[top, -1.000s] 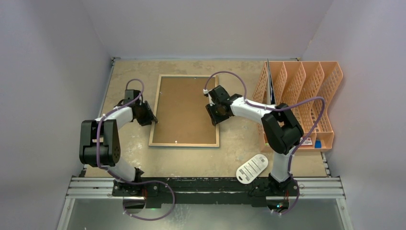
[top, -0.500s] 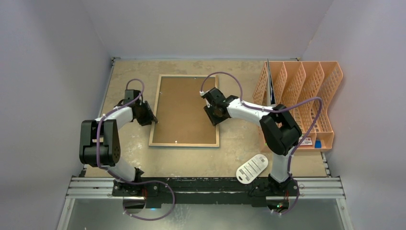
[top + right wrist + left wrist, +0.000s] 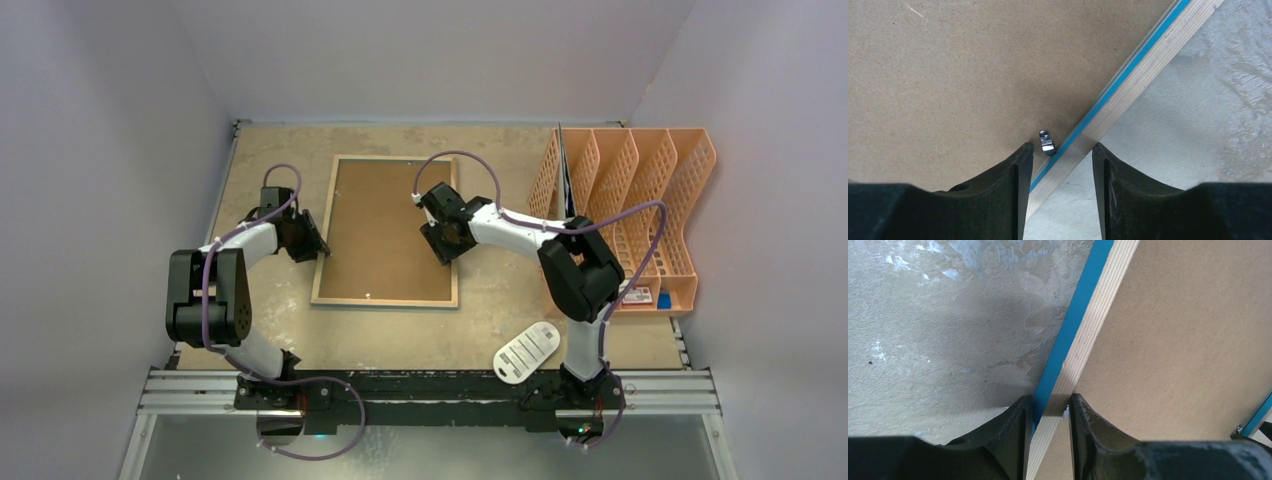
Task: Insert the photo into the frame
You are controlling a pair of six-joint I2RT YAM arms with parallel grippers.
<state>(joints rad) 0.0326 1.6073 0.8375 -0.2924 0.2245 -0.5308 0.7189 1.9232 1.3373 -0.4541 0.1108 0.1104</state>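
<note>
The frame [image 3: 385,302] lies face down mid-table, light wood back up, with the plain brown backing board [image 3: 385,225] inside it. My left gripper [image 3: 318,245] is shut on the frame's left border; in the left wrist view the fingers [image 3: 1049,402] pinch the wood and blue edge [image 3: 1093,315]. My right gripper [image 3: 447,240] is open, low over the frame's right border [image 3: 1148,75]. Its fingers [image 3: 1062,150] straddle the border beside a small metal clip [image 3: 1046,141]. The photo does not show in any view.
An orange slotted file organizer [image 3: 640,200] stands at the right, with a thin dark sheet [image 3: 564,170] upright in its leftmost slot. A white oval perforated tag [image 3: 526,351] lies near the right arm's base. Walls close off the left, back and right.
My right gripper has moved a little to the left over the frame's right border. The left gripper and the frame have not moved.
</note>
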